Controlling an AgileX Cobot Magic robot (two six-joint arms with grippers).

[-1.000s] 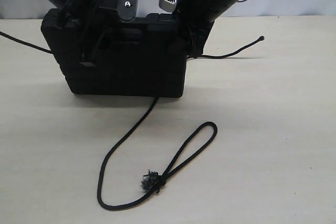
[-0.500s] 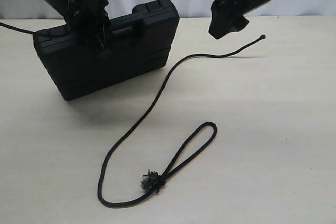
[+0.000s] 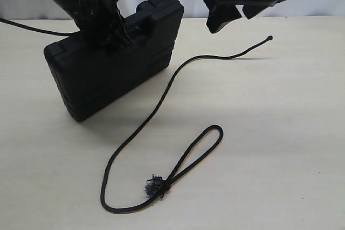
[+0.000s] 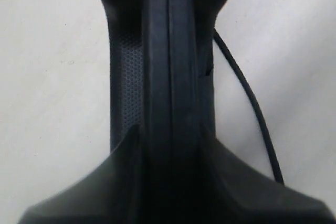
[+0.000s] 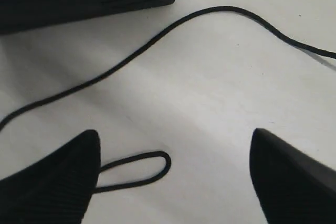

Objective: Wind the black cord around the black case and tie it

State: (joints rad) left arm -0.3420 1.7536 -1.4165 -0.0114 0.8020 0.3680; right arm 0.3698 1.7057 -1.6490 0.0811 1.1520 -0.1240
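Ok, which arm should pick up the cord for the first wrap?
Right, probably. The right gripper hangs open and empty above the black cord lying on the table. The left gripper is shut on the black case, holding it tilted up on one edge; releasing would likely drop it.

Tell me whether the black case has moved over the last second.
Yes. The black case has turned in the left gripper's hold, unlike the cord's knotted tip, which stayed put.

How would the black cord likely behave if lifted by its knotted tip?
Probably floppy: the black cord lies in loose curves with a slack loop. Likely light, being thin, so it should dangle. The knotted tip might keep it from slipping out.
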